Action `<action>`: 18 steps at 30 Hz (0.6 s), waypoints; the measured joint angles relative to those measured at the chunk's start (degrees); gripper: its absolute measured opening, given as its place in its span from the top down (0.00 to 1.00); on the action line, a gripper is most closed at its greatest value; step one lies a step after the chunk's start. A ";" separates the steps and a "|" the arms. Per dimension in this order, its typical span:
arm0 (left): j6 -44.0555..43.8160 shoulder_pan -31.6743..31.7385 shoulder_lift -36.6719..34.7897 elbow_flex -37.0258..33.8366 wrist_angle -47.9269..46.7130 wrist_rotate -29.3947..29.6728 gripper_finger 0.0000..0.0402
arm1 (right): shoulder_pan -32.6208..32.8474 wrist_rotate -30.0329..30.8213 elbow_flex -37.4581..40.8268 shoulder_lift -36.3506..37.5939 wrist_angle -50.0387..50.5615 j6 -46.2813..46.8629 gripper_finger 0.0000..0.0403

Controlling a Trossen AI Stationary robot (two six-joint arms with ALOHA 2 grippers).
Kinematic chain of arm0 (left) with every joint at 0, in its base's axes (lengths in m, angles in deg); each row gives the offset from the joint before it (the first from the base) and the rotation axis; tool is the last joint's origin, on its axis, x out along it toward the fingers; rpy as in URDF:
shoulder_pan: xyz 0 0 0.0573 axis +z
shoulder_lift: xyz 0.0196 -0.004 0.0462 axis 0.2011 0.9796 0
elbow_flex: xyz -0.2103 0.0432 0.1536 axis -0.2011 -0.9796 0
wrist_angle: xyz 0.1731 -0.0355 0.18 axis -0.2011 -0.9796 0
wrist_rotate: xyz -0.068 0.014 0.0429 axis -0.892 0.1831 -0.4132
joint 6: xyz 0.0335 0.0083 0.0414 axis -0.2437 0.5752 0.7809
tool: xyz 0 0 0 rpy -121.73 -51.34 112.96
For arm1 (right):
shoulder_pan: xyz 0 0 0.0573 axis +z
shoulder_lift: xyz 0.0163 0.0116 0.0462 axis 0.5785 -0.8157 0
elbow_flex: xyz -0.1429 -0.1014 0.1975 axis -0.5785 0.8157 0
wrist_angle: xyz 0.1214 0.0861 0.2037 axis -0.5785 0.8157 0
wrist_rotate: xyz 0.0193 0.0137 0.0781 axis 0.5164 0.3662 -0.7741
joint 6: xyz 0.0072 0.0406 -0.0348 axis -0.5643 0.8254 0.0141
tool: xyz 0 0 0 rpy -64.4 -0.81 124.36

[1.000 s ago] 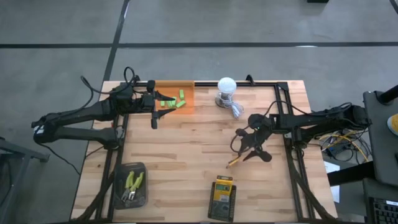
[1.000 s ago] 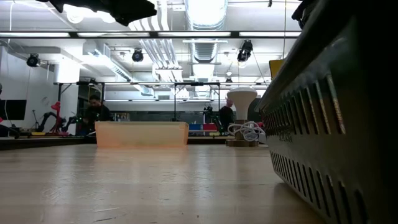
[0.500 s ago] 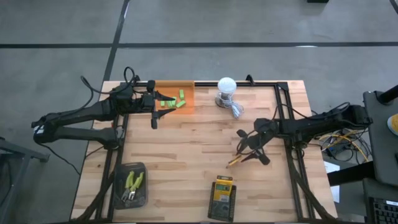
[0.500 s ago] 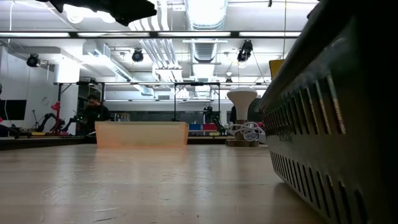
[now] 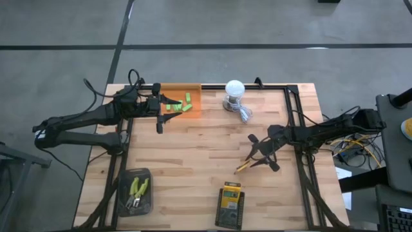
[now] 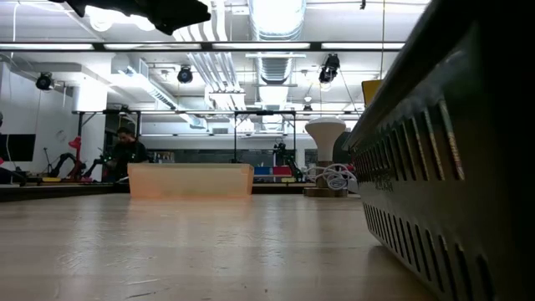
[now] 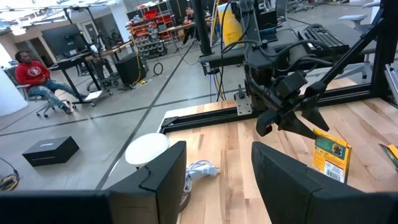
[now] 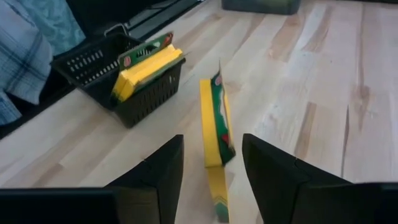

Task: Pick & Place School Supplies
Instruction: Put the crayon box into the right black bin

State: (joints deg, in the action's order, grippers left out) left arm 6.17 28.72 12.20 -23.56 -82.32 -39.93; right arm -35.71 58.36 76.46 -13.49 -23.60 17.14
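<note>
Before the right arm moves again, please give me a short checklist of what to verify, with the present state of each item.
1. Right gripper lined up with the crayon box on the table: ok, the box stands on edge just ahead, between its fingers.
2. Right gripper open and empty: ok.
3. Box already gripped: not ok, fingers are clear of it.
4. Black basket has room: cannot tell; two boxes stand in it already.
5. Left gripper out of the way: ok, it hovers open beside the orange tray.
6. Lamp cable clear of the right arm: ok.
</note>
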 joint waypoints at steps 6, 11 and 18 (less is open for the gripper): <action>0.00 0.00 0.00 0.00 0.00 0.01 0.53 | 0.00 0.35 0.61 -0.02 -0.32 -1.46 0.62; 0.00 0.00 -0.02 0.00 0.01 0.01 0.53 | 0.00 0.35 0.69 -0.04 -0.29 -1.63 0.64; 0.00 0.02 0.00 0.00 -0.01 0.01 0.53 | 0.35 0.35 0.07 -2.00 -0.30 -1.66 0.66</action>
State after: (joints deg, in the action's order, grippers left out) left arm 6.17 28.74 12.20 -23.56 -82.33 -39.92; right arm -35.36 58.71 76.53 -15.48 -23.90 15.48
